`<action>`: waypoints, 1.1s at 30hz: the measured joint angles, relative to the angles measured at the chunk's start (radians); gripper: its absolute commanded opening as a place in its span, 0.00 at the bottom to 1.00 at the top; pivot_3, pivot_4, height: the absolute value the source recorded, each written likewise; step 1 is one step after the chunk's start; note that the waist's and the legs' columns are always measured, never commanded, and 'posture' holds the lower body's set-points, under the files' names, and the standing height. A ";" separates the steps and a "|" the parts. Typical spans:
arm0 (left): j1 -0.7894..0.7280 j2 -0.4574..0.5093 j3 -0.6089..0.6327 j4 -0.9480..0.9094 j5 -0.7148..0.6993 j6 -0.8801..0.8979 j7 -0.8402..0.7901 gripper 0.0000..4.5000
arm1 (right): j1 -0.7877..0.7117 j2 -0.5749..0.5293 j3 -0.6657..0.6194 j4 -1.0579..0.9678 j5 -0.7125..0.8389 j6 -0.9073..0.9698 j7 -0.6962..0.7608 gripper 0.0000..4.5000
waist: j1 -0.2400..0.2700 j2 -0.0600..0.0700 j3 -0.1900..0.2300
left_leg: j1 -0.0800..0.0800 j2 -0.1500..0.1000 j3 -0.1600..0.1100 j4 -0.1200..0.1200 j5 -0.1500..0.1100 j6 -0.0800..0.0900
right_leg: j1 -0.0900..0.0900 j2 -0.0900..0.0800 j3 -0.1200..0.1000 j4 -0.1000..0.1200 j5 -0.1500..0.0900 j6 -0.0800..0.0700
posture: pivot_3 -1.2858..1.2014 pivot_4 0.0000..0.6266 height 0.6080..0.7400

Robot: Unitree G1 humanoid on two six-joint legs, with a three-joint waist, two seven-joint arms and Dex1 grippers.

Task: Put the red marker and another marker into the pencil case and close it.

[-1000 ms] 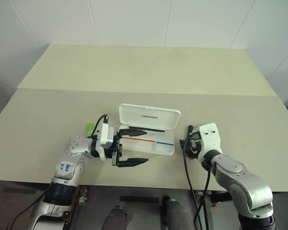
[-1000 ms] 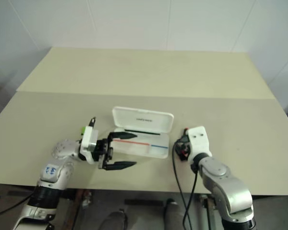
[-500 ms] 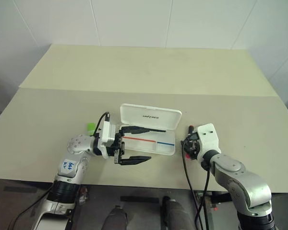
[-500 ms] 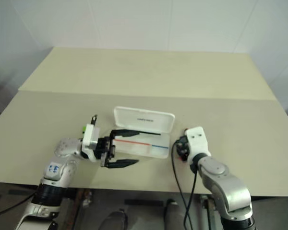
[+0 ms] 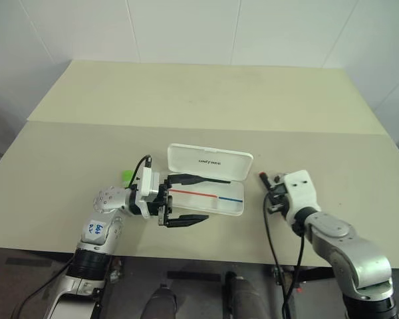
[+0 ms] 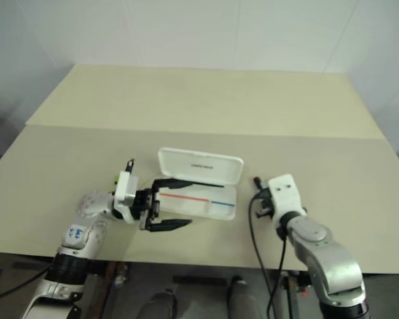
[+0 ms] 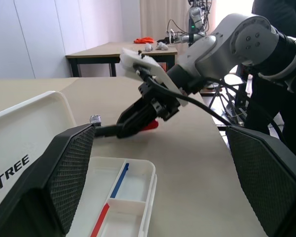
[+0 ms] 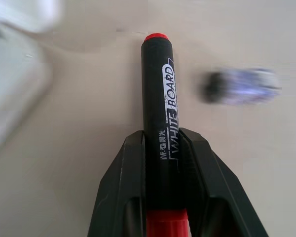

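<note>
Looking from my left side across to my right, I first see the short lime-green marker [image 5: 126, 177] lying on the big flat beige table [image 5: 206, 100], just behind my left arm. Next comes my left gripper [image 5: 183, 199], pointing sideways toward the right with its two black fingers spread wide apart and nothing between them. One finger reaches over the near end of the flat white plastic pencil case [image 5: 209, 199] and the other sits in front of the case, near the table edge. The case lies open with its lid [image 5: 210, 161] tipped up at the back, and I can see a red line and a blue line [image 5: 230, 198] printed inside the tray. I see no marker in the tray. To the right of the case, a little apart from it, is my right gripper [image 8: 163, 148]. Its black fingers are pressed tight on the slim black and red marker [image 8: 158, 103], which sticks out past the fingertips over the table. A small blurry purple and black thing [image 8: 241, 86] lies on the table just beside it.
</note>
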State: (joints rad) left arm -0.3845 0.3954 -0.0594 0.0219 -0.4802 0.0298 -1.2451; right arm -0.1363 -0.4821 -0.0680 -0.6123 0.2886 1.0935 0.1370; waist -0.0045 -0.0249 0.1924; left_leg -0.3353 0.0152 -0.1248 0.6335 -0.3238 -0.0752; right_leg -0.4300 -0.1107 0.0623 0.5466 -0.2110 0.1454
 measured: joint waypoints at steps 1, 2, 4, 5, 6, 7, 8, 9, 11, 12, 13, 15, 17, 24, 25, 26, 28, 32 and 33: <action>-0.007 0.000 0.000 0.001 0.000 -0.003 -0.002 1.00 | 0.002 -0.016 -0.016 0.000 0.000 -0.006 0.014 0.13 | -0.001 0.000 0.000 | 0.000 0.000 0.000 -0.001 0.000 0.000 | 0.000 0.000 0.000 0.000 0.000 0.000 | 0.52 0.24 1.00; -0.012 0.000 0.000 0.005 0.000 -0.009 -0.004 1.00 | 0.006 -0.035 -0.027 0.000 -0.004 -0.026 0.027 0.13 | -0.002 0.000 0.000 | 0.000 0.000 0.001 -0.001 0.000 0.000 | 0.000 0.000 0.000 0.000 0.000 0.000 | 0.52 0.24 1.00; -0.022 -0.001 0.000 0.026 0.000 -0.015 -0.010 1.00 | 0.010 -0.070 -0.044 0.001 -0.016 -0.076 0.053 0.13 | -0.001 0.000 0.000 | 0.000 0.000 0.001 -0.002 0.000 0.000 | 0.000 0.000 0.000 0.000 0.000 0.000 | 0.52 0.24 1.00; -0.025 -0.001 0.000 0.033 0.001 -0.017 -0.011 1.00 | 0.012 -0.083 -0.055 0.001 -0.020 -0.096 0.064 0.13 | -0.001 0.000 0.000 | 0.000 0.000 0.001 -0.001 0.000 0.000 | 0.000 0.000 0.000 0.000 0.000 0.000 | 0.52 0.24 1.00; -0.027 -0.001 0.000 0.036 0.001 -0.018 -0.013 1.00 | 0.016 -0.098 -0.065 0.002 -0.024 -0.119 0.076 0.13 | 0.000 0.000 0.000 | 0.000 0.000 0.001 -0.001 0.000 0.000 | 0.000 0.000 0.000 -0.001 0.000 0.000 | 0.52 0.24 1.00; -0.030 -0.001 0.000 0.038 0.001 -0.020 -0.015 1.00 | 0.019 -0.106 -0.073 0.002 -0.026 -0.139 0.087 0.13 | 0.000 0.000 0.000 | 0.000 0.000 0.001 -0.001 0.000 0.000 | 0.000 0.000 0.000 -0.001 0.000 0.000 | 0.52 0.24 1.00; -0.036 -0.001 0.000 0.041 0.001 -0.021 -0.017 1.00 | 0.020 -0.108 -0.084 0.003 -0.027 -0.157 0.099 0.13 | 0.000 0.000 0.000 | 0.000 0.000 0.001 -0.001 0.000 0.000 | 0.000 0.000 0.000 -0.002 0.000 0.001 | 0.52 0.24 1.00; -0.041 -0.001 0.000 0.045 0.001 -0.022 -0.018 1.00 | 0.020 -0.108 -0.096 0.003 -0.025 -0.165 0.110 0.13 | 0.001 0.000 0.000 | 0.000 0.000 0.001 -0.001 0.000 0.000 | 0.000 0.000 0.000 -0.002 0.000 0.001 | 0.52 0.24 1.00; -0.049 -0.001 0.000 0.061 0.001 -0.026 -0.021 1.00 | 0.019 -0.109 -0.124 0.001 -0.011 -0.193 0.136 0.13 | 0.000 0.000 0.000 | 0.000 0.000 0.001 -0.001 0.000 0.000 | 0.000 0.000 0.000 -0.002 0.000 0.001 | 0.52 0.24 1.00; -0.050 -0.001 0.001 0.069 0.001 -0.028 -0.021 1.00 | 0.016 -0.108 -0.145 -0.006 -0.001 -0.207 0.148 0.13 | 0.000 0.000 0.000 | 0.000 0.000 0.001 -0.001 0.000 0.000 | 0.000 0.000 0.000 -0.002 0.000 0.001 | 0.52 0.24 1.00; -0.051 -0.001 0.001 0.075 0.002 -0.031 -0.022 1.00 | 0.007 -0.105 -0.175 -0.015 0.019 -0.226 0.164 0.13 | 0.000 0.000 0.000 | 0.000 0.000 0.001 -0.001 0.000 0.000 | 0.000 0.000 0.000 -0.003 0.000 0.001 | 0.52 0.24 1.00; -0.061 -0.002 0.001 0.083 0.004 -0.035 -0.023 1.00 | -0.011 -0.102 -0.212 -0.043 0.058 -0.244 0.186 0.13 | 0.001 0.000 0.000 | 0.000 0.000 0.001 -0.002 0.000 0.000 | 0.000 0.000 0.000 -0.003 0.000 0.001 | 0.52 0.24 1.00; -0.075 -0.001 0.003 0.096 0.004 -0.041 -0.023 1.00 | -0.015 -0.100 -0.233 -0.074 0.106 -0.248 0.213 0.13 | 0.001 0.000 0.000 | 0.000 0.000 0.000 -0.002 0.000 0.000 | 0.000 0.000 0.000 -0.003 0.000 0.001 | 0.52 0.24 1.00; -0.096 0.018 0.025 0.156 0.004 -0.062 -0.040 1.00 | 0.013 -0.188 -0.257 -0.163 0.322 -0.212 0.384 0.13 | 0.001 0.000 0.000 | 0.000 0.000 0.001 -0.001 0.000 0.000 | 0.000 0.000 0.000 -0.004 0.000 0.001 | 0.52 0.24 1.00; -0.103 0.020 0.030 0.159 0.004 -0.065 -0.045 1.00 | 0.013 -0.201 -0.257 -0.167 0.348 -0.210 0.402 0.13 | 0.001 0.000 0.000 | 0.000 0.000 0.001 -0.001 0.000 0.000 | 0.000 0.000 0.000 -0.004 0.000 0.001 | 0.52 0.24 1.00; -0.112 0.023 0.036 0.164 0.004 -0.068 -0.049 1.00 | 0.013 -0.213 -0.257 -0.169 0.367 -0.208 0.414 0.13 | 0.002 0.000 0.000 | 0.000 0.000 0.001 -0.001 0.000 0.000 | 0.000 0.000 0.000 -0.004 0.000 0.001 | 0.52 0.24 1.00; -0.119 0.048 0.048 0.184 0.004 -0.076 -0.062 1.00 | 0.003 -0.245 -0.246 -0.168 0.398 -0.203 0.446 0.13 | -0.001 0.000 0.000 | 0.000 0.000 0.001 -0.001 0.000 0.000 | 0.000 0.000 0.000 -0.004 0.000 0.001 | 0.52 0.24 1.00; -0.119 0.092 0.064 0.198 0.005 -0.080 -0.089 1.00 | -0.024 -0.316 -0.157 -0.158 0.396 -0.218 0.511 0.13 | 0.000 0.001 0.000 | 0.000 0.000 0.001 -0.001 0.000 0.000 | 0.000 0.000 0.000 -0.004 0.000 0.001 | 0.52 0.24 1.00; -0.119 0.096 0.069 0.202 0.006 -0.087 -0.097 1.00 | -0.032 -0.333 -0.122 -0.148 0.388 -0.227 0.531 0.13 | 0.001 0.001 0.000 | 0.000 0.000 0.001 -0.001 0.000 0.000 | 0.000 0.000 0.000 -0.004 0.000 0.001 | 0.52 0.24 1.00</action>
State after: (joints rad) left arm -0.5036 0.4912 0.0099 0.2240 -0.4744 -0.0568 -1.3424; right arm -0.1679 -0.8151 -0.1903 -0.7605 0.6762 0.8665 0.6677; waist -0.0039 -0.0243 0.1928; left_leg -0.3356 0.0156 -0.1236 0.6321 -0.3241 -0.0750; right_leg -0.4298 -0.1107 0.0621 0.5423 -0.2108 0.1466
